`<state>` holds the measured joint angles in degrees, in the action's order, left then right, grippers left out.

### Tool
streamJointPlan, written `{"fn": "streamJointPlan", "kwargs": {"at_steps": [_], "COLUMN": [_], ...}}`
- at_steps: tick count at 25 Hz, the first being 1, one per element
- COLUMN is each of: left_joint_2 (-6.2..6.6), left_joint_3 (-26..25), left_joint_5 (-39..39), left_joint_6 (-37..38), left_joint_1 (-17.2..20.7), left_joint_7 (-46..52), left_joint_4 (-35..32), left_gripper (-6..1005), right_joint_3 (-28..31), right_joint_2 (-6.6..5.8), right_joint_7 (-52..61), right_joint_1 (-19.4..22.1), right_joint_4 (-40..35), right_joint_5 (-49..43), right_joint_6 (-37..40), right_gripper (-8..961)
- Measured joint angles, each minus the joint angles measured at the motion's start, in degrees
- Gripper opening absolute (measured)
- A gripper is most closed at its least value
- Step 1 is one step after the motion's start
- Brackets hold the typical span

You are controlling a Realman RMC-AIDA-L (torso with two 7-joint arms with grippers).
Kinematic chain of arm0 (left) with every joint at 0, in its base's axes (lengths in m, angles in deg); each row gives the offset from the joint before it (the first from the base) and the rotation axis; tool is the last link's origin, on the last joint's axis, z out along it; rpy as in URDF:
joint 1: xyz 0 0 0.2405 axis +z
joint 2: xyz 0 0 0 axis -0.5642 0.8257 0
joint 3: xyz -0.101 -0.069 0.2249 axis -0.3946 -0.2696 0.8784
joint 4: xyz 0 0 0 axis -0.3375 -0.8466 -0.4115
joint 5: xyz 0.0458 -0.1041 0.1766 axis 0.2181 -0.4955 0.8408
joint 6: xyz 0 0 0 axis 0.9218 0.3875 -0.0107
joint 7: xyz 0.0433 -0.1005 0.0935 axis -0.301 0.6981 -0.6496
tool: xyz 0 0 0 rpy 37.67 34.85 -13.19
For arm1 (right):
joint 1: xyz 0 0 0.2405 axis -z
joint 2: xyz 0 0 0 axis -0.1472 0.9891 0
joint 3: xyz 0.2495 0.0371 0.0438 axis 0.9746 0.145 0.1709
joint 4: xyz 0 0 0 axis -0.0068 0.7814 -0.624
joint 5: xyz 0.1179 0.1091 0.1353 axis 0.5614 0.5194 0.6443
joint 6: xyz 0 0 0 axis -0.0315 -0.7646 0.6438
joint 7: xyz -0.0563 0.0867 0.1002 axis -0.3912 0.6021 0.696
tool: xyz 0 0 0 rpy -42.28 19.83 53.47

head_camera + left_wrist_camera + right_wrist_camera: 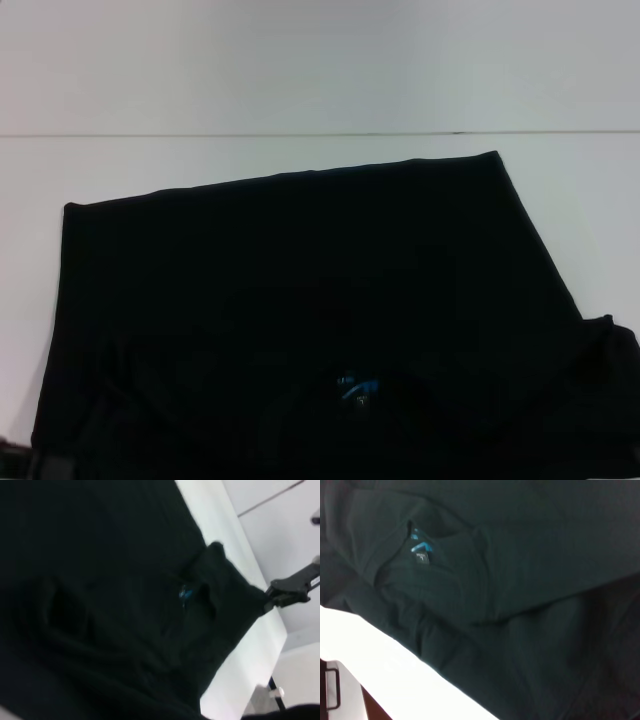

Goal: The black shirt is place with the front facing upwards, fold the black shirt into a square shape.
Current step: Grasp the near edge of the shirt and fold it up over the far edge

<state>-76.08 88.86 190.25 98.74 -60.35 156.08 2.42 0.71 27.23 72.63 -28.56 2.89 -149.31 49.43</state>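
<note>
The black shirt (300,300) lies spread over the white table (300,80), its collar with the blue neck tag (357,388) toward the near edge. The tag also shows in the left wrist view (185,594) and the right wrist view (420,550). The print is hidden. The right gripper (270,599) appears in the left wrist view at the shirt's right sleeve corner, which peaks up to its tips. In the head view that corner makes a raised bump (603,325). A dark part of the left gripper (28,464) sits at the shirt's near left corner.
A seam line (320,133) runs across the white table behind the shirt. The table's near edge (395,675) drops off beside the collar, with a dark frame (332,690) below it. Bare white surface lies left, right and beyond the shirt.
</note>
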Motion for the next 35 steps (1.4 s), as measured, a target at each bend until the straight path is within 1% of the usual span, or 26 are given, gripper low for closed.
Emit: {"fn": "streamJointPlan", "kwargs": {"at_steps": [3,7,8,9,10,12,15,17,18,20,21,23,24,27,28,30,32,34,35], "left_joint_2": [0.06,0.36,0.45,0.55,0.55,0.55,0.1,-0.24,-0.42,-0.83,-1.05,-2.03,-2.56,-4.85,-5.18,-6.75,-7.88,-9.0,-9.51], "left_joint_3": [-3.27,-11.29,-13.06,-15.91,-16.23,-18.24,-19.76,-20.27,-20.46,-20.69,-20.67,-20.59,-20.55,-20.41,-20.4,-20.34,-20.34,-20.34,-20.35], "left_joint_5": [-0.14,-0.15,-0.19,-0.49,-0.57,-1.67,-4.99,-7.54,-9.25,-12.18,-13.18,-15.06,-15.61,-16.81,-16.87,-17.0,-17.03,-17.1,-17.14], "left_joint_6": [-0.42,-2.41,-3.48,-6.0,-6.39,-9.97,-16.0,-20.0,-22.58,-27.26,-28.79,-32.6,-34.14,-40.02,-41.01,-45.21,-48.76,-52.49,-54.11], "left_joint_1": [-1.27,-3.26,-3.69,-4.35,-4.42,-4.89,-5.01,-4.73,-4.55,-4.33,-4.33,-4.56,-4.82,-6.08,-6.33,-7.64,-8.62,-9.7,-10.16], "left_joint_7": [0.29,2.97,3.84,5.41,5.63,7.4,9.2,9.83,9.99,9.93,9.72,8.84,8.36,6.18,5.67,3.53,1.91,0.2,-0.55], "left_joint_4": [0.22,0.25,0.28,0.31,0.32,0.33,0.66,1.42,2.29,4.07,4.69,5.84,6.07,6.2,6.21,6.25,6.28,6.33,6.34], "left_gripper": [108,110,111,112,112,113,115,116,117,118,118,120,120,122,122,124,125,126,126], "right_joint_3": [2.62,10.13,11.61,12.8,13.61,14.09,14.08,13.94,13.86,13.8,13.66,13.59,13.56,13.5,13.48,13.44,13.41,13.42,13.41], "right_joint_2": [0.01,-0.21,-0.28,-0.38,-0.44,-0.88,-1.56,-1.44,-1.17,-0.42,0.2,1.37,2.18,4.58,5.55,7.48,9.14,10.59,11.03], "right_joint_7": [0.3,1.96,2.76,3.79,4.8,6.62,7.76,7.65,7.51,7.03,6.64,5.8,5.08,2.32,1.14,-1.74,-4.58,-8.0,-9.45], "right_joint_1": [-0.73,-2.38,-2.63,-2.8,-2.93,-2.98,-3.08,-3.46,-3.73,-4.15,-4.37,-4.84,-5.18,-6.14,-6.47,-7.27,-8.11,-9.19,-9.69], "right_joint_4": [0.12,0.48,0.54,0.65,0.86,2.41,6.35,8.68,9.84,11.26,11.85,12.43,12.77,13.95,14.34,14.84,15.09,15.81,16.32], "right_joint_5": [0.41,1.74,2.53,3.92,5.47,9.7,16.98,20.8,22.43,24.85,26.3,27.89,28.69,30.95,31.8,33.47,34.82,36.45,37.15], "right_joint_6": [-0.3,-1.13,-1.9,-3.1,-4.57,-8.14,-14.55,-19.21,-21.51,-25.67,-28.49,-32.48,-34.64,-42.37,-45.22,-50.22,-55.01,-59.54,-60.83], "right_gripper": [72,73,73,73,73,74,75,76,76,77,77,78,78,79,80,80,81,82,82]}}
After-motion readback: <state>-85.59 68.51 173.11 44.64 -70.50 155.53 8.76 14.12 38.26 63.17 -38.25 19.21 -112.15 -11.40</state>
